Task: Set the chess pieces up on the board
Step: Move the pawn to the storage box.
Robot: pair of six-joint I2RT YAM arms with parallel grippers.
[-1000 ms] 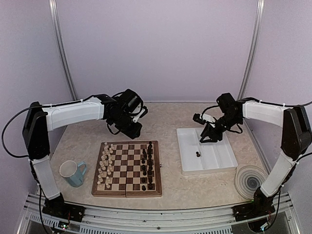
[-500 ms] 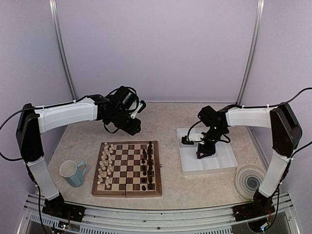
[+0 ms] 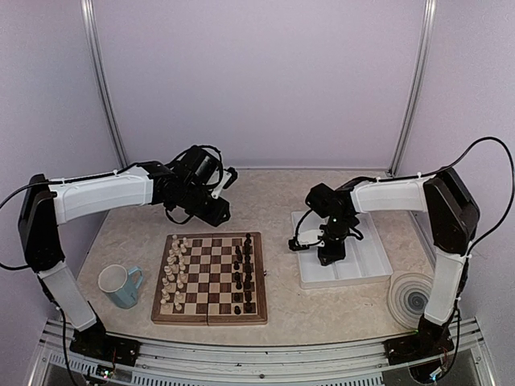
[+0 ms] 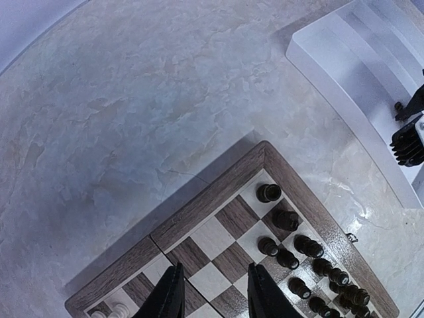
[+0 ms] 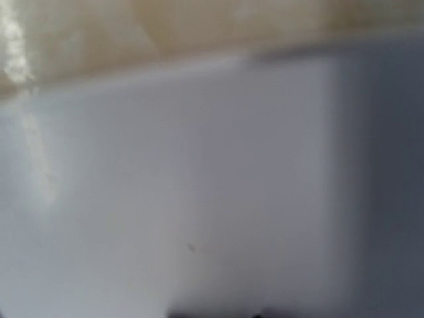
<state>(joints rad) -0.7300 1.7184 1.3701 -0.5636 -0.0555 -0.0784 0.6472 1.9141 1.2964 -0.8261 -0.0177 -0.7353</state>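
Left claw: black left gripper point(image 4: 213, 295) hovered over the far edge of the square wooden checked chessboard point(image 3: 211, 277), fingers spread, empty.
Right claw: right gripper point(image 3: 328, 252) sat low in the white ridged tray point(image 3: 366, 265); open or closed, honestly couldn't tell, wrist view was pure blur.
Task pieces: tiny dark brown carved chess figures point(image 3: 242, 277) stood along the chessboard's two right columns; one more point(image 4: 398, 105) lay in the tray beside the right gripper.

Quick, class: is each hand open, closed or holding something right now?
Left hand: open, holding nothing, above the board.
Right hand: low over the tray; cannot be told, its own view is blurred.
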